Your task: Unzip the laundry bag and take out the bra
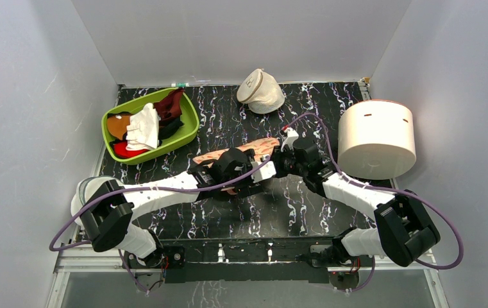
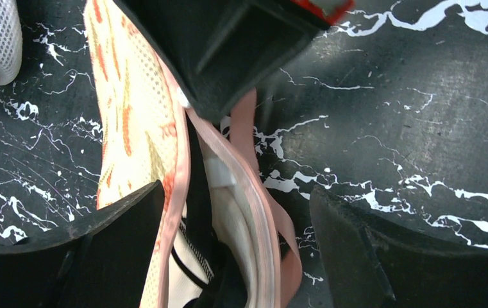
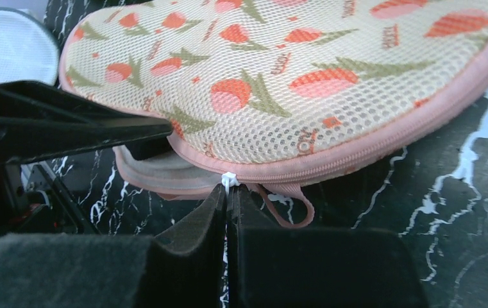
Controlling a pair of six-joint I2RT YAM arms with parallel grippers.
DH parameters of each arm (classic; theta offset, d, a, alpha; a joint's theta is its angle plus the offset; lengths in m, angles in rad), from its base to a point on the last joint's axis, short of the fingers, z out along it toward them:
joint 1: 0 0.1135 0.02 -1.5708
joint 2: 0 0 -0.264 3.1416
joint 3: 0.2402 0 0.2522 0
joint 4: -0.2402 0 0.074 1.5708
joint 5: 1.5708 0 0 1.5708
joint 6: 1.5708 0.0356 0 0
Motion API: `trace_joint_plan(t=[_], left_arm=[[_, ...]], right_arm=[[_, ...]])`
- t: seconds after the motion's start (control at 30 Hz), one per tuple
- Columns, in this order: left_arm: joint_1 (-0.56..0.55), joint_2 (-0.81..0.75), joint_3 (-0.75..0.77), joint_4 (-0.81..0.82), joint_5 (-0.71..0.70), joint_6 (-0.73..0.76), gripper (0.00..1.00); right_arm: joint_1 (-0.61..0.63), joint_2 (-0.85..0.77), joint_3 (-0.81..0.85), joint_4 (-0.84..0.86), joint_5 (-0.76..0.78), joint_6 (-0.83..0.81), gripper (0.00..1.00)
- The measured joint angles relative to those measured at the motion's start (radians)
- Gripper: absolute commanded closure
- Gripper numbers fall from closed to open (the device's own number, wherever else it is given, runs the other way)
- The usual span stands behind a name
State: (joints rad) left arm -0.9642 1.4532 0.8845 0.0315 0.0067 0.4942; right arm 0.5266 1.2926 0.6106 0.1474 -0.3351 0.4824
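The laundry bag lies mid-table, a peach case printed with red-orange and green motifs, mostly hidden under both wrists in the top view. Its near edge gapes unzipped. Inside shows the bra, white with black edging. My left gripper is open, its fingers standing either side of the gaping edge, with nothing clamped. My right gripper is shut on the white zip pull at the bag's seam, beside a pink loop.
A green bin of mixed clothes stands back left. A cream domed pouch sits at the back centre, and a white round drum at the right. Grey walls close in on three sides.
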Motion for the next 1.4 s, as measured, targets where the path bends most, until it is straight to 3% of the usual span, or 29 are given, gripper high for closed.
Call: trace_joint_plan(t=[0.23, 0.4, 0.9, 1.17, 1.4], left_arm=[[0.000, 0.000, 0.000, 0.047, -0.060, -0.035, 0.22], [0.002, 0.024, 0.001, 0.058, -0.104, -0.048, 0.45], [0.011, 0.072, 0.004, 0.063, -0.131, -0.023, 1.00], [0.011, 0.005, -0.029, 0.104, -0.160, 0.025, 1.00], [0.011, -0.121, -0.092, 0.145, -0.187, 0.068, 1.00]], right_arm=[[0.064, 0.000, 0.000, 0.014, 0.015, 0.037, 1.00], [0.082, 0.000, 0.000, 0.014, 0.023, 0.047, 1.00], [0.089, -0.032, 0.002, -0.020, 0.051, 0.041, 1.00], [0.065, -0.101, 0.023, -0.102, 0.095, -0.021, 1.00], [-0.041, -0.124, 0.063, -0.165, 0.008, -0.103, 1.00]])
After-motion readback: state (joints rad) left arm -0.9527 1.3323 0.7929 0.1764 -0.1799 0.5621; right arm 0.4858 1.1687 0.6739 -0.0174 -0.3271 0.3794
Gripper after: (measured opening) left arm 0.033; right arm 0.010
